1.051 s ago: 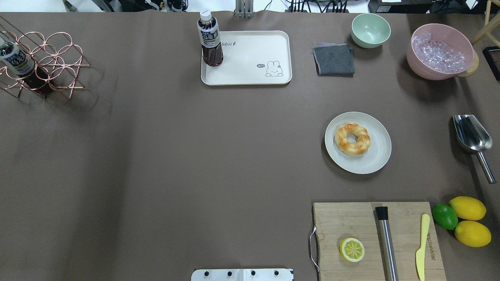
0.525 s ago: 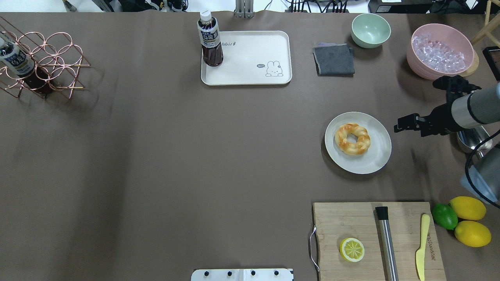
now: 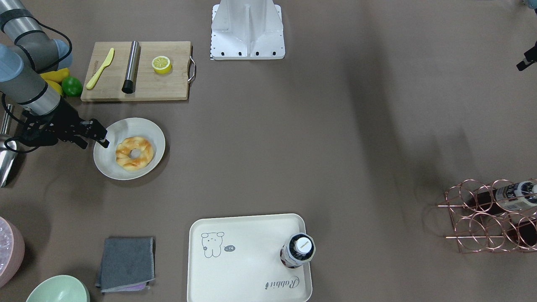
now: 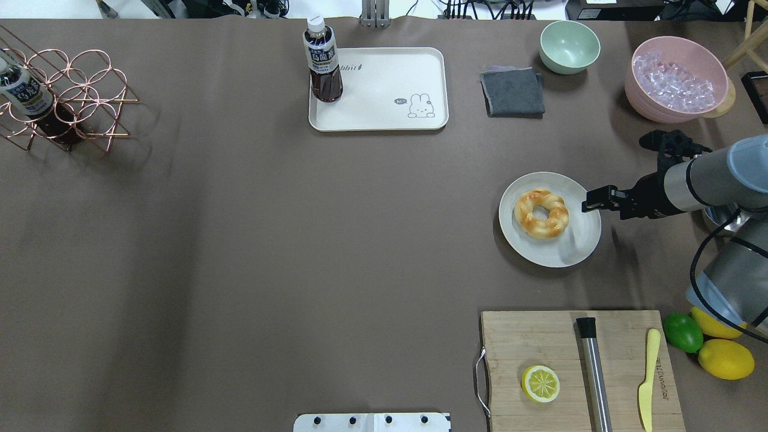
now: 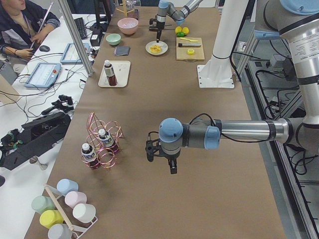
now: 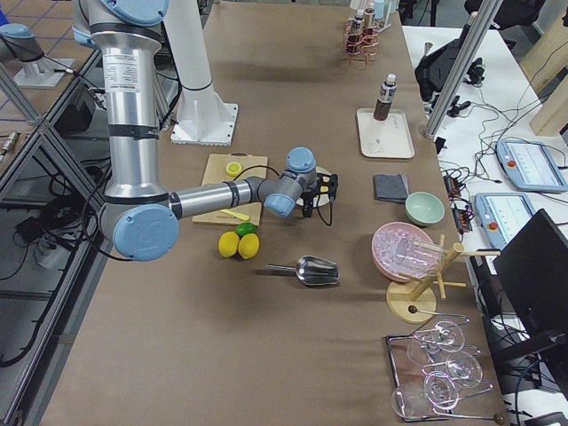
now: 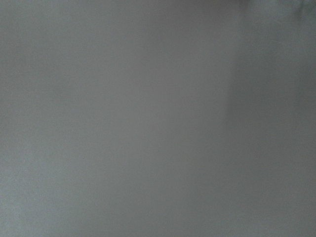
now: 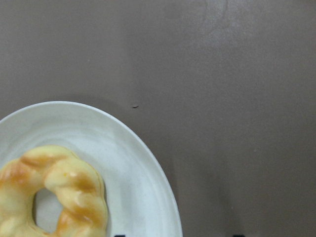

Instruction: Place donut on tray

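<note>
The donut (image 4: pixel 541 213), a twisted golden ring, lies on a round off-white plate (image 4: pixel 576 247) at the table's right middle. It also shows in the front view (image 3: pixel 134 152) and the right wrist view (image 8: pixel 54 192). The cream tray (image 4: pixel 384 102) with the rabbit drawing lies far back at centre. My right gripper (image 4: pixel 587 201) hovers open and empty over the plate's right rim, just right of the donut. My left gripper (image 5: pixel 160 158) hangs over bare table far to the left; it is open.
A dark drink bottle (image 4: pixel 323 60) stands on the tray's left corner. A cutting board (image 4: pixel 540 342) with a halved lemon (image 4: pixel 540 384), a steel rod and a yellow knife lies near me. A grey cloth (image 4: pixel 513 91), a green bowl (image 4: pixel 569 47) and an ice bowl (image 4: pixel 678 78) stand at the back right.
My right arm came into view from the right and moved left, until its gripper reached the plate's right rim. The donut and tray have not moved.
</note>
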`<act>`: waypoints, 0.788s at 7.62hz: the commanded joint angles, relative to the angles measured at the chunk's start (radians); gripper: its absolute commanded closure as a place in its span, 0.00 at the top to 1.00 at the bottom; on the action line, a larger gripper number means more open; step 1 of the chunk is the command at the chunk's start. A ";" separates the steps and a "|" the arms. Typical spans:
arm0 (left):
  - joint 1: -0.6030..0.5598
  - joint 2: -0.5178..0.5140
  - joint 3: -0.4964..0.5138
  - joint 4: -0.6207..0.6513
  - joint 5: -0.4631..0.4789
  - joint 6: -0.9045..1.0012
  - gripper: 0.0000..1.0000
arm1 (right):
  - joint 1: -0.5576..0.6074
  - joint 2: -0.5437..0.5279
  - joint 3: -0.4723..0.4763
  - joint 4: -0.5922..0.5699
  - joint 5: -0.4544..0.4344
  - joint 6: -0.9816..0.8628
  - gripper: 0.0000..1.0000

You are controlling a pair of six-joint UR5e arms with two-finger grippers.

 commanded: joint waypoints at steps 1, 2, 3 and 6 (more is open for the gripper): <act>0.000 0.000 0.000 0.000 0.000 0.000 0.99 | -0.014 -0.016 0.006 0.021 -0.010 0.077 0.28; 0.001 0.000 0.000 0.000 0.000 0.000 0.99 | -0.016 -0.011 0.014 0.021 -0.010 0.109 0.00; 0.002 0.000 0.000 0.000 0.000 0.000 0.99 | -0.016 -0.011 0.021 0.021 -0.010 0.109 0.00; 0.002 0.000 0.000 0.000 0.000 0.000 0.99 | -0.016 -0.003 0.067 0.016 0.000 0.114 0.00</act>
